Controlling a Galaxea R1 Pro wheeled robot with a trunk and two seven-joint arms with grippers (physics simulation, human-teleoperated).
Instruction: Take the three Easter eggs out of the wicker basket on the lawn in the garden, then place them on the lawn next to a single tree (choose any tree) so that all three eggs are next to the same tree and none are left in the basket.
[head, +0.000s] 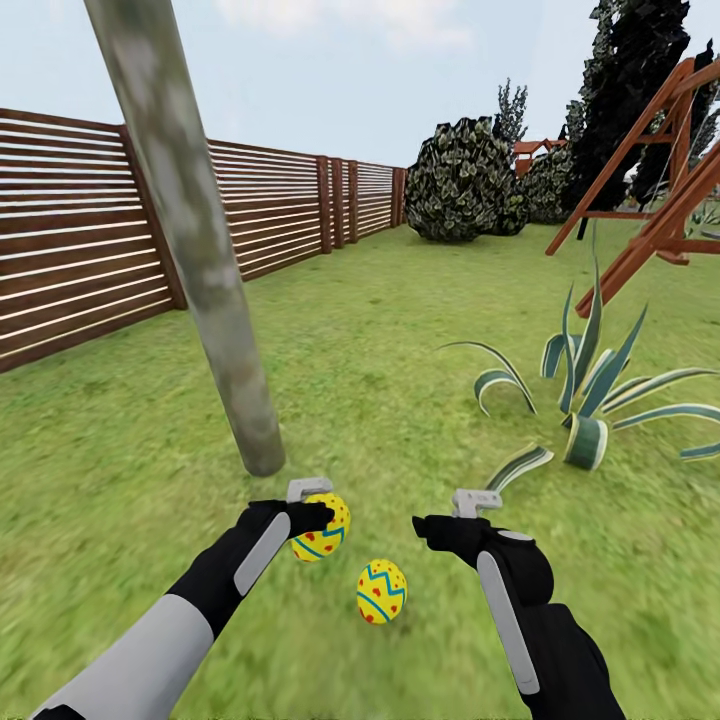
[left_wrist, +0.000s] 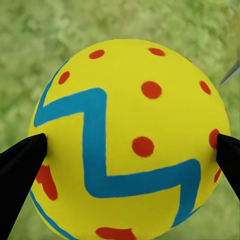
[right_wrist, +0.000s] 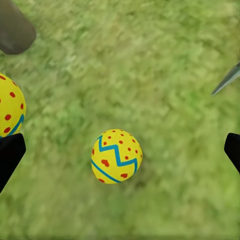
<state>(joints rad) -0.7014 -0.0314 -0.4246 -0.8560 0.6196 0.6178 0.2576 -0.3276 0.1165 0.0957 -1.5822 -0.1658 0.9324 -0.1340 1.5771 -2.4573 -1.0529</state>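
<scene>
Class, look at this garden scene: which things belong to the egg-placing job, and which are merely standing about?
Belong to the job:
egg in the left gripper
egg on the grass
tree trunk
lawn
left gripper
right gripper

Just standing about:
wooden fence
striped-leaf plant
swing frame
round bush

Head cam: I look forward and down across lawn (head: 400, 330), fence (head: 80, 260) far left, tree (head: 200, 260) trunk near. Left wrist cam: straight down, very close on held egg (left_wrist: 130, 140). Right wrist cam: down on grass, higher up, egg on grass (right_wrist: 116, 156) centred. Both eggs shared with head view.
</scene>
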